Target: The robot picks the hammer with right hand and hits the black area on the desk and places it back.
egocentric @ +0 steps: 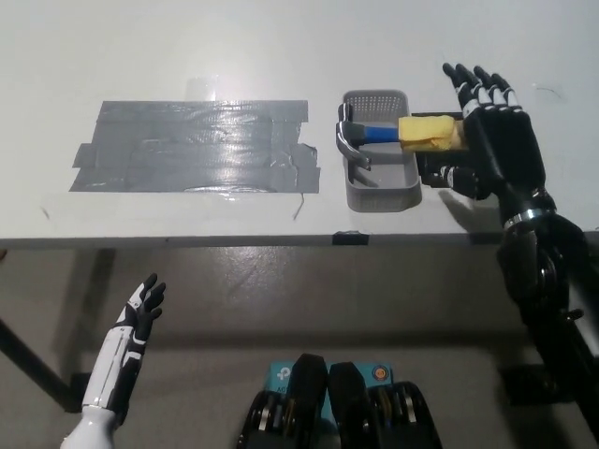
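Note:
A hammer lies across a small grey basket (379,196) at the desk's right. Its steel head (350,138) rests over the basket's left rim, and the blue neck leads to a handle wrapped in yellow foam (426,132). My black right hand (494,131) hovers open above the far end of that handle, fingers spread and pointing away from me, hiding part of the foam. A patch of silver-grey tape (197,147) covers the desk left of the basket. My white left hand (140,318) rests open below the desk edge at lower left.
A small black pad (440,175) lies on the desk under the handle, right of the basket. The desk's front edge (281,240) runs across the picture's middle, with floor below it.

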`<action>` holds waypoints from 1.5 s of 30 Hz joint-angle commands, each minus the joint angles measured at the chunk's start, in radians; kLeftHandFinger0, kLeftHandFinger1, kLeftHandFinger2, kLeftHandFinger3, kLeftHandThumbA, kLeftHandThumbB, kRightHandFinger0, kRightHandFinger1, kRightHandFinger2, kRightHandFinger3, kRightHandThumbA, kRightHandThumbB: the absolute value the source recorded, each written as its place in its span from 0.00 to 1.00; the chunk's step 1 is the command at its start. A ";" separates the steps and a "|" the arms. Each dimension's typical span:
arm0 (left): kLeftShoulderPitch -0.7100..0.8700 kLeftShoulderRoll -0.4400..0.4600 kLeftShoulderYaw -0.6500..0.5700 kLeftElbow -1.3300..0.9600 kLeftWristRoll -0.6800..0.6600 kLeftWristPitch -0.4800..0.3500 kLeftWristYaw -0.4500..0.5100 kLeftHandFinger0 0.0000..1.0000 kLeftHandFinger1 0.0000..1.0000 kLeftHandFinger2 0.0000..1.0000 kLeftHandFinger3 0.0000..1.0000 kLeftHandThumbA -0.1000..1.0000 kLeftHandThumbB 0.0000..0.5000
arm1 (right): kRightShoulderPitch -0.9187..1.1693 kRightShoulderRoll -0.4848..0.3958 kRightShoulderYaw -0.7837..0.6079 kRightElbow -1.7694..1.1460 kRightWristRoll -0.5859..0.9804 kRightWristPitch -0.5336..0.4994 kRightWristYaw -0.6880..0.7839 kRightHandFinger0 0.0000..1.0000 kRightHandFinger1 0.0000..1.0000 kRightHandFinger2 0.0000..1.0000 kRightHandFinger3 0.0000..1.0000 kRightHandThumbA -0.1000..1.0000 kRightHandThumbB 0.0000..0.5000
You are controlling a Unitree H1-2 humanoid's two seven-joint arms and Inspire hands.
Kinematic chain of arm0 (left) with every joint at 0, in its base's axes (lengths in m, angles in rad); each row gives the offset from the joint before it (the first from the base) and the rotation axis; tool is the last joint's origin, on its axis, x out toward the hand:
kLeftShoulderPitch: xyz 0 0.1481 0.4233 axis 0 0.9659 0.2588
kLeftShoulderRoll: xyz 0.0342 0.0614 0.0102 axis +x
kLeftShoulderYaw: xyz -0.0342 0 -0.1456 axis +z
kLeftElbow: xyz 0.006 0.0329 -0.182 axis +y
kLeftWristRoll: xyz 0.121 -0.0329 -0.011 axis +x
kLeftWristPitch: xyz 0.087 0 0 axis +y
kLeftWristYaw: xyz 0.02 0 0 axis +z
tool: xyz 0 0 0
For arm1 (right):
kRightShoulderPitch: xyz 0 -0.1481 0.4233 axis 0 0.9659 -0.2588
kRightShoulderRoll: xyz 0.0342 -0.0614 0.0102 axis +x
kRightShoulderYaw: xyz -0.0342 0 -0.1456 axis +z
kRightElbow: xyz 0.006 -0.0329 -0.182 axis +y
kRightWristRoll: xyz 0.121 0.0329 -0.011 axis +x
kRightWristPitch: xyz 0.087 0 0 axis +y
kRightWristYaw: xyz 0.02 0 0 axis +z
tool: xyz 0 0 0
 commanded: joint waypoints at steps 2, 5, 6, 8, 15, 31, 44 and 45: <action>-0.012 0.008 -0.005 -0.029 -0.009 -0.035 -0.017 1.00 1.00 1.00 1.00 1.00 0.25 | -0.070 -0.007 0.010 0.025 -0.027 0.019 -0.061 1.00 1.00 1.00 1.00 0.89 0.67; -0.014 0.009 -0.006 -0.031 -0.004 -0.040 -0.015 1.00 1.00 1.00 1.00 1.00 0.22 | -0.078 -0.004 0.016 0.036 -0.029 0.030 -0.054 1.00 1.00 1.00 1.00 0.92 0.67; -0.016 0.009 -0.006 -0.028 -0.005 -0.038 -0.016 1.00 1.00 1.00 1.00 1.00 0.22 | -0.083 -0.002 0.017 0.042 -0.025 0.033 -0.050 1.00 1.00 1.00 1.00 0.92 0.67; -0.016 0.010 -0.005 -0.031 -0.006 -0.034 -0.016 1.00 1.00 1.00 1.00 1.00 0.22 | -0.088 -0.001 0.021 0.052 -0.024 0.031 -0.057 1.00 1.00 1.00 1.00 0.92 0.67; -0.018 0.010 -0.006 -0.024 -0.007 -0.042 -0.019 1.00 1.00 1.00 1.00 1.00 0.22 | -0.121 0.003 0.036 0.089 -0.021 0.034 -0.059 1.00 1.00 1.00 1.00 0.97 0.68; -0.032 0.010 -0.002 -0.028 -0.010 -0.043 -0.034 1.00 1.00 1.00 1.00 1.00 0.19 | -0.193 0.010 0.051 0.180 -0.002 0.022 -0.066 1.00 1.00 1.00 1.00 0.96 0.64; -0.045 0.012 -0.003 -0.031 -0.016 -0.030 -0.049 0.96 1.00 1.00 1.00 1.00 0.22 | -0.234 0.004 0.068 0.304 0.005 0.003 -0.088 1.00 1.00 1.00 1.00 0.96 0.67; -0.045 0.013 -0.003 -0.029 -0.017 -0.033 -0.050 0.95 1.00 1.00 1.00 1.00 0.21 | -0.236 0.006 0.069 0.310 0.008 0.003 -0.087 1.00 1.00 1.00 1.00 0.96 0.67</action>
